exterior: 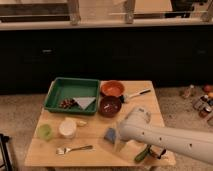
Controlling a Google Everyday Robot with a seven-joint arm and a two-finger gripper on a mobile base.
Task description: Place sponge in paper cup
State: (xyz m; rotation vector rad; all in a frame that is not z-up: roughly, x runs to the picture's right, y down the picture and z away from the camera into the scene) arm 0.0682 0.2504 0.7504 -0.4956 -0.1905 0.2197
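The blue sponge (109, 134) lies flat on the wooden table (90, 155), right of the middle near the front. The white paper cup (67, 128) stands upright to its left, about a hand's width away. My gripper (118, 141) hangs at the end of the white arm (165, 140), which reaches in from the right. It sits right over the sponge's right edge, low to the table. The arm's wrist hides part of the table behind it.
A light green cup (45, 132) stands left of the paper cup. A fork (75, 149) lies in front. A green tray (71, 90) holds a folded cloth (84, 102). An orange bowl (112, 89), a dark red bowl (110, 106) and a brush (136, 94) lie behind. A green object (142, 154) lies at the front right.
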